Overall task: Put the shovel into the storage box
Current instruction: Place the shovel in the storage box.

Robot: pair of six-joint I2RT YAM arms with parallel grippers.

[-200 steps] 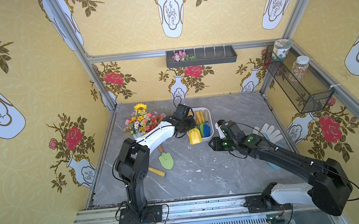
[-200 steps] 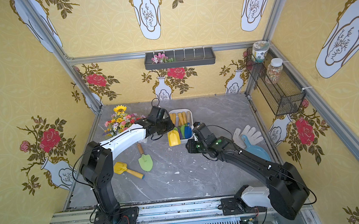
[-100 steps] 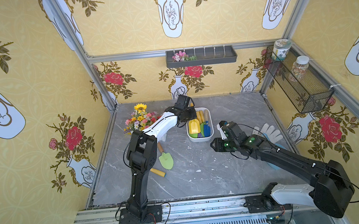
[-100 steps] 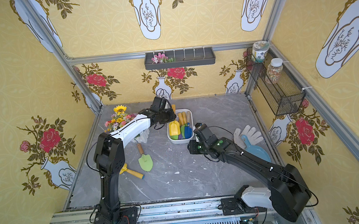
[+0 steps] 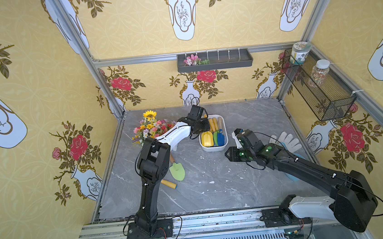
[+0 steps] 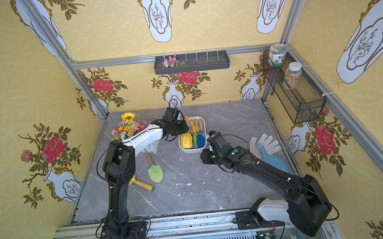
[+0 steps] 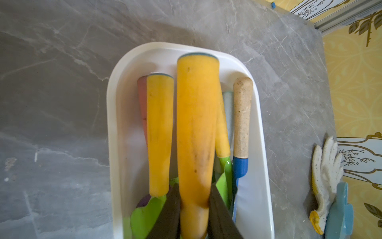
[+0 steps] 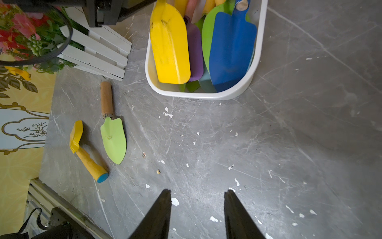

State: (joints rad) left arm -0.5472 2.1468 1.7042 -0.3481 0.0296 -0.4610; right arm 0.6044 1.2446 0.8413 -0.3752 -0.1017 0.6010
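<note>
The white storage box (image 5: 214, 149) (image 6: 192, 151) stands at mid-table and holds several coloured shovels. My left gripper (image 7: 194, 192) (image 5: 201, 126) is shut on the yellow handle of a yellow shovel (image 7: 196, 124). That handle runs along the box above the other handles. Its yellow blade (image 8: 169, 43) (image 5: 207, 139) lies on top of the tools at the box's near end (image 8: 198, 95). My right gripper (image 8: 198, 191) (image 5: 229, 154) hangs open over bare table in front of the box, holding nothing. A green shovel (image 5: 177, 171) (image 8: 113, 138) lies on the table to the left.
A small yellow-handled hoe (image 5: 169, 184) (image 8: 86, 153) lies beside the green shovel. A flower bunch behind a white fence (image 5: 151, 128) stands at the back left. A white glove (image 5: 287, 140) and a blue scoop (image 6: 273, 161) lie at the right. A wire basket (image 5: 320, 90) hangs on the right wall.
My left gripper has carried the yellow shovel from in front of the box's left edge back over the box, and its blade now lies inside. The right arm barely moved.
</note>
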